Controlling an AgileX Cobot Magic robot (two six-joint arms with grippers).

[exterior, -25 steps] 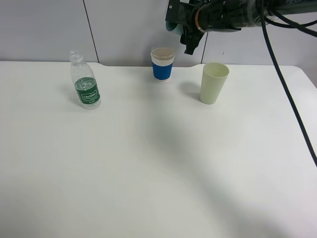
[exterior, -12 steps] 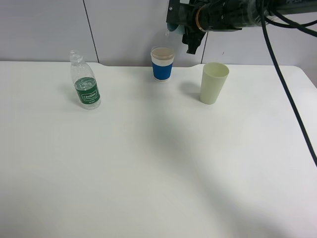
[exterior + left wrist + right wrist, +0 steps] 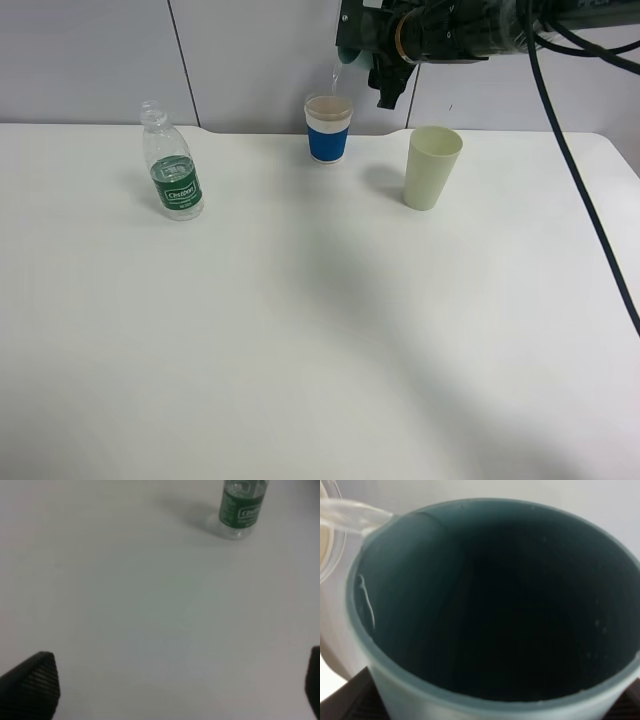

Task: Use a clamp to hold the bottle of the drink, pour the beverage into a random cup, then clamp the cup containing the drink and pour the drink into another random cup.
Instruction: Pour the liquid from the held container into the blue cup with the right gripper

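Nearest, the left pincer (image 3: 172, 687) hangs released over bare desk (image 3: 300, 340), well apart from the bottle (image 3: 173, 178), which stands upright on the left, so the first pour reads as done. Farther back, the pale tumbler (image 3: 431, 167) stands apart from the pour. At the far edge the right pincer (image 3: 372, 60) is clenched on the teal cup (image 3: 495, 610), tipped above the paper cup (image 3: 328, 130) with a thin stream of drink (image 3: 336, 78) falling in: second pour under way, emptying left to finish.

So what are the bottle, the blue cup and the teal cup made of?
The bottle looks like thin clear plastic, see-through and shiny. The blue-banded cup is probably paper, matte, cream inside. The teal cup is likely smooth plastic: even moulded rim.
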